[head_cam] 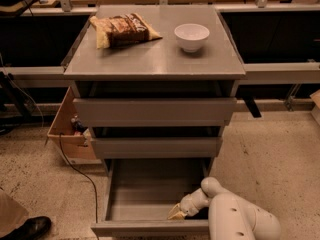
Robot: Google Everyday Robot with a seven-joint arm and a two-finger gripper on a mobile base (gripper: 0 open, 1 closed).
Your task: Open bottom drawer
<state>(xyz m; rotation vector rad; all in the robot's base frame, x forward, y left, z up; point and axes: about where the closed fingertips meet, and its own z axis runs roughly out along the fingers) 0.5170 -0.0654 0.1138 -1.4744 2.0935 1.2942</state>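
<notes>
The bottom drawer (150,228) of the grey cabinet stands pulled far out, and its grey tray (150,189) lies open to view with nothing in it. Its flat slab front runs along the lower edge of the view. My gripper (176,213) reaches down into the drawer's front right corner, just behind the slab front. The white arm (240,219) comes in from the lower right. The two upper grey drawer fronts (155,111) (156,146) are each pulled out a little.
On the cabinet top (155,59) lie a snack bag (122,30) and a white bowl (191,36). An open cardboard box (67,129) stands to the cabinet's left, with a cable (80,174) trailing over the floor. A dark shoe (27,229) is at the lower left.
</notes>
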